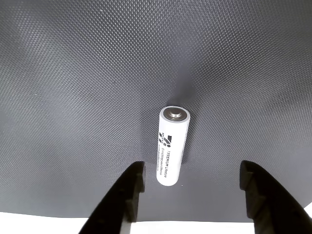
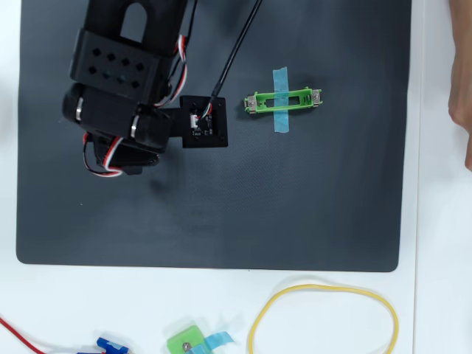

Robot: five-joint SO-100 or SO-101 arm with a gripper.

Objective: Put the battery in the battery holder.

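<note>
In the wrist view the white battery point(image 1: 170, 146) lies on the dark textured mat point(image 1: 73, 73), its metal end cap pointing toward the camera. My gripper point(image 1: 190, 178) is open just above it. The black left finger point(image 1: 124, 200) sits close beside the battery's lower end, and the right finger point(image 1: 265, 195) stands well apart. Nothing is held. In the overhead view the green battery holder point(image 2: 284, 101), taped down by a light-blue strip, lies on the mat to the right of the arm point(image 2: 125, 81). It holds no cell. There the arm hides both battery and fingers.
The mat's point(image 2: 221, 214) front edge meets a white table. On that table lie a yellow rubber band loop point(image 2: 324, 317), a small squarish green piece with blue tape point(image 2: 188, 341) and a red wire point(image 2: 22, 335). A person's hand point(image 2: 461, 110) shows at the right edge.
</note>
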